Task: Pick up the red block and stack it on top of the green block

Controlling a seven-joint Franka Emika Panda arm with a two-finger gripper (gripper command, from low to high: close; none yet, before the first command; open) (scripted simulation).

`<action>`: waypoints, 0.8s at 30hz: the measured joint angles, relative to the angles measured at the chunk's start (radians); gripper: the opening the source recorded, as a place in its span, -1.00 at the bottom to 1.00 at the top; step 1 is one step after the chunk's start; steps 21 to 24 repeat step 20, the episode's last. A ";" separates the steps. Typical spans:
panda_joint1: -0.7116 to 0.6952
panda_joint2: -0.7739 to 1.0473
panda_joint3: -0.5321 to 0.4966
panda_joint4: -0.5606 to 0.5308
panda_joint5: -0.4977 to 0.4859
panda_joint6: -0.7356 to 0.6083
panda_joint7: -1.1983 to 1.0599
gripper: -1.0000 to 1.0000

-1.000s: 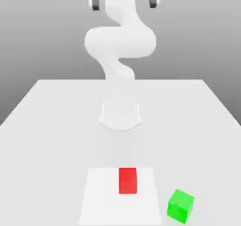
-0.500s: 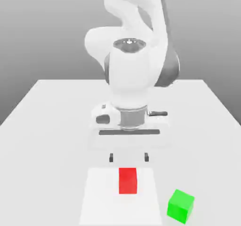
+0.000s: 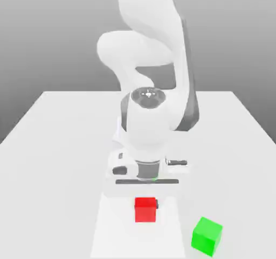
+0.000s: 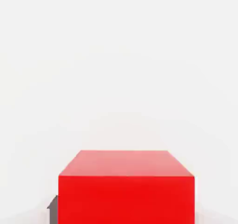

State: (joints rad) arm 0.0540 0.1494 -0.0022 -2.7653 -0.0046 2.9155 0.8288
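Note:
The red block (image 3: pixel 145 210) lies on a pale square patch of the table (image 3: pixel 64 145), near the front edge. My gripper (image 3: pixel 146 203) has come straight down onto it and is shut on the red block. One dark fingertip (image 3: pixel 158 203) presses the block's side on the exterior view's right, and the other finger is hidden. In the hand view the red block (image 4: pixel 125 190) is very close, with a dark fingertip (image 4: pixel 52 210) against one side. The green block (image 3: pixel 207 235) sits slightly turned on the table, to the exterior view's right of the red one and nearer the front edge.
The white arm and its wrist (image 3: pixel 148 128) rise directly behind the red block and hide the middle of the table. The pale square patch (image 3: pixel 116 225) spreads around the red block. About one block's width of bare table separates the two blocks.
The hand dropped from just above the table down onto the red block, and its fingers went from wide apart to against the block. Neither block has shifted noticeably.

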 joint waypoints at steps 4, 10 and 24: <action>0.007 -0.120 0.009 -0.004 0.002 -0.117 0.015 -1.00; 0.130 -0.070 0.067 0.189 -0.010 -0.260 0.223 -1.00; 0.195 0.134 0.071 0.302 -0.045 -0.169 0.357 1.00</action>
